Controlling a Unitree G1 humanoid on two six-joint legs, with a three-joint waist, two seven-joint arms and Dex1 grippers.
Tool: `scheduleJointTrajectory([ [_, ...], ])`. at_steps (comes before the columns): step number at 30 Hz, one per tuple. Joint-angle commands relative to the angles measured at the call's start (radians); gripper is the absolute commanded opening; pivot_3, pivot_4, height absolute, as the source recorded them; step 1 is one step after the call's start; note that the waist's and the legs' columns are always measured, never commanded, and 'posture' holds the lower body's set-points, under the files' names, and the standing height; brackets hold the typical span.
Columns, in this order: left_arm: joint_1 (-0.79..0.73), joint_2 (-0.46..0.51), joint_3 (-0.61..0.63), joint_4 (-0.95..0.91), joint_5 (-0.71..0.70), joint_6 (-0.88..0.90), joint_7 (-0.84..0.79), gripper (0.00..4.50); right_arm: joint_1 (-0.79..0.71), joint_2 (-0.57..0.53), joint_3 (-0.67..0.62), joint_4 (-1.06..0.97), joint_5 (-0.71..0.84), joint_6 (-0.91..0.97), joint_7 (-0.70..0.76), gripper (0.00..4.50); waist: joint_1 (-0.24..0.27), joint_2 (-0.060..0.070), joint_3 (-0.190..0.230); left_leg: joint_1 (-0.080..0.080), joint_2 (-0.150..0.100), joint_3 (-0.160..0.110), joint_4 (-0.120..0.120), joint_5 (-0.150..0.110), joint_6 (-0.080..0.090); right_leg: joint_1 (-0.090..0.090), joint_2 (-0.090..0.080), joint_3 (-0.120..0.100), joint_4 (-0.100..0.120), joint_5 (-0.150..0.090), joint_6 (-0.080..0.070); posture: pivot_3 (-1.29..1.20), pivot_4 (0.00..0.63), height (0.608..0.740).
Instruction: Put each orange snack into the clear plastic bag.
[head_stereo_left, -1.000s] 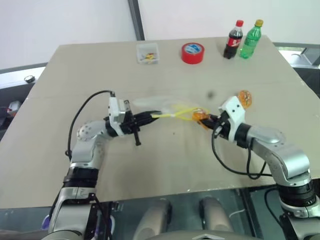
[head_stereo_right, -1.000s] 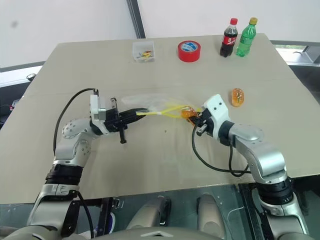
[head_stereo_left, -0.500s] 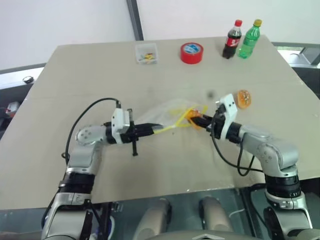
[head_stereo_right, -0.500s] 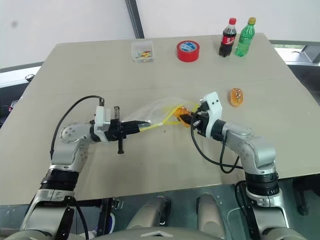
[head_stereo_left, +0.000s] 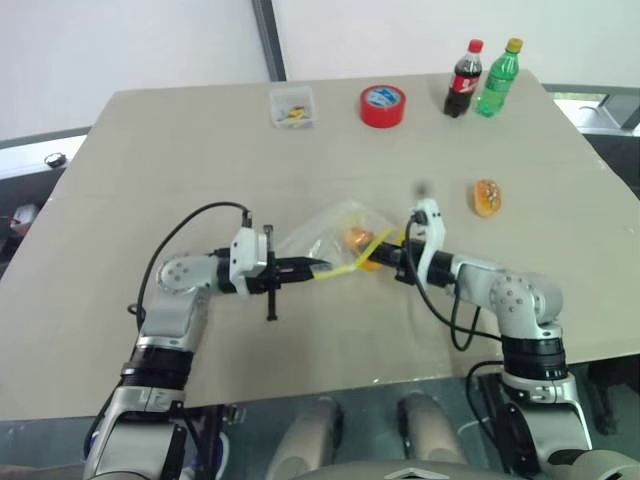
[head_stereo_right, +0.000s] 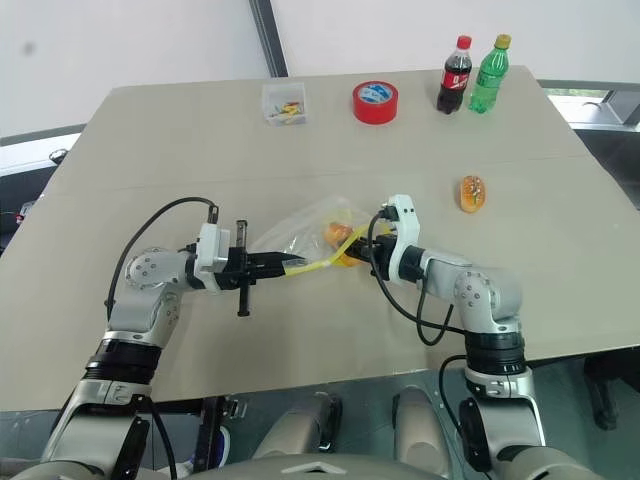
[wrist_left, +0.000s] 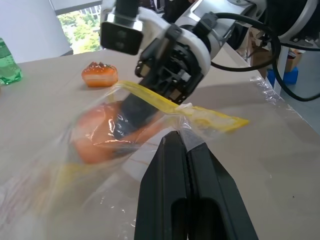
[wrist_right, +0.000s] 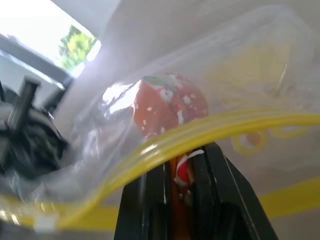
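The clear plastic bag (head_stereo_left: 318, 228) hangs just above the table's middle, its yellow strip stretched between both grippers. My left gripper (head_stereo_left: 318, 268) points right and is shut on the bag's yellow edge (wrist_left: 186, 131). My right gripper (head_stereo_left: 378, 258) reaches in through the bag's mouth from the right. It is shut on one orange snack (head_stereo_left: 356, 238), whose round speckled body (wrist_right: 170, 105) shows through the plastic beyond the fingertips. A second orange snack (head_stereo_left: 487, 197) lies on the table to the right, apart from both grippers.
Along the table's far edge stand a small clear box (head_stereo_left: 294, 105), a red tape roll (head_stereo_left: 384, 105), a cola bottle (head_stereo_left: 462, 78) and a green bottle (head_stereo_left: 499, 76). Black cables loop from both wrists over the table.
My right gripper has moved left with the snack, its wrist rolling, and pushed through the bag's mouth. The left gripper, still holding the bag, has drawn back slightly.
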Motion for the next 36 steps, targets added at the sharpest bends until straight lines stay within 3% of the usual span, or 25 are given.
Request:
scheduleJointTrajectory([
  [1, 0.011, 0.007, 0.001, -0.019, -0.002, -0.029, -0.006, 0.00, -0.069, 0.092, -0.133, 0.035, 0.118, 0.041, -0.118, 0.06, 0.000, 0.000, 0.000, 0.000, 0.000, 0.000, 0.000, 0.000, 0.000, 0.000, 0.000, 0.000, 0.000, 0.000, 0.000, 0.00, 0.150, 0.740],
  [4, 0.009, 0.003, 0.000, -0.017, -0.002, -0.036, -0.004, 0.00, -0.108, 0.156, -0.226, 0.111, 0.169, 0.037, -0.221, 0.06, 0.002, 0.000, 0.000, 0.000, 0.000, 0.000, 0.000, 0.000, 0.000, 0.000, 0.000, 0.000, 0.000, 0.000, 0.000, 0.00, 0.150, 0.740],
  [7, 0.009, 0.002, -0.001, -0.015, 0.000, -0.041, -0.003, 0.00, -0.105, 0.151, -0.192, 0.113, 0.135, -0.014, -0.248, 0.06, 0.002, 0.001, 0.000, 0.000, -0.001, 0.000, 0.000, 0.000, 0.000, 0.000, 0.000, 0.000, 0.000, 0.000, 0.000, 0.00, 0.150, 0.740],
  [13, -0.010, -0.012, 0.004, 0.018, 0.016, -0.061, 0.025, 0.00, 0.015, -0.077, 0.263, -0.051, -0.182, -0.349, 0.019, 0.06, -0.018, 0.002, 0.000, 0.000, 0.000, 0.001, 0.000, 0.000, 0.000, -0.002, 0.000, 0.000, 0.000, 0.000, 0.000, 0.00, 0.150, 0.740],
  [20, -0.029, -0.027, -0.008, 0.075, 0.050, -0.120, 0.024, 0.00, 0.031, -0.128, 0.384, -0.070, -0.246, -0.453, 0.130, 0.06, -0.026, 0.001, 0.000, 0.000, 0.000, 0.001, 0.000, 0.000, 0.000, -0.001, 0.001, 0.001, 0.001, 0.000, 0.000, 0.00, 0.150, 0.740],
  [22, -0.030, -0.031, -0.013, 0.083, 0.057, -0.136, 0.021, 0.00, 0.014, -0.113, 0.377, -0.045, -0.247, -0.456, 0.129, 1.04, -0.023, 0.001, 0.000, 0.000, 0.000, 0.001, 0.000, 0.000, 0.000, -0.001, 0.001, 0.001, 0.001, 0.000, 0.000, 0.00, 0.150, 0.740],
  [23, -0.029, -0.033, -0.014, 0.086, 0.057, -0.140, 0.022, 0.00, 0.005, -0.101, 0.367, -0.032, -0.246, -0.449, 0.117, 1.29, -0.023, 0.001, 0.000, 0.000, 0.000, 0.001, 0.000, 0.000, 0.000, -0.001, 0.000, 0.001, 0.001, 0.000, 0.000, 0.00, 0.150, 0.740],
  [24, -0.028, -0.035, -0.013, 0.087, 0.057, -0.142, 0.026, 0.00, -0.001, -0.094, 0.361, -0.024, -0.246, -0.447, 0.112, 1.89, -0.023, 0.001, 0.000, 0.000, 0.000, 0.001, 0.000, 0.000, 0.000, -0.001, 0.000, 0.001, 0.001, 0.000, 0.000, 0.00, 0.150, 0.740],
  [28, -0.021, -0.041, -0.002, 0.088, 0.057, -0.141, 0.051, 0.00, 0.005, -0.146, 0.385, -0.051, -0.315, -0.453, 0.100, 3.77, -0.019, 0.001, 0.000, 0.000, 0.000, 0.000, 0.000, 0.000, 0.000, -0.001, 0.000, 0.000, 0.000, 0.000, 0.000, 0.00, 0.150, 0.740],
  [36, -0.036, -0.062, 0.019, 0.118, 0.085, -0.144, 0.165, 0.00, 0.094, -0.335, 0.309, -0.266, -0.224, -0.347, 0.194, 3.77, -0.002, 0.001, 0.000, -0.001, 0.000, 0.000, 0.000, 0.000, 0.000, -0.001, 0.000, 0.000, -0.001, 0.000, 0.000, 0.00, 0.150, 0.740],
])
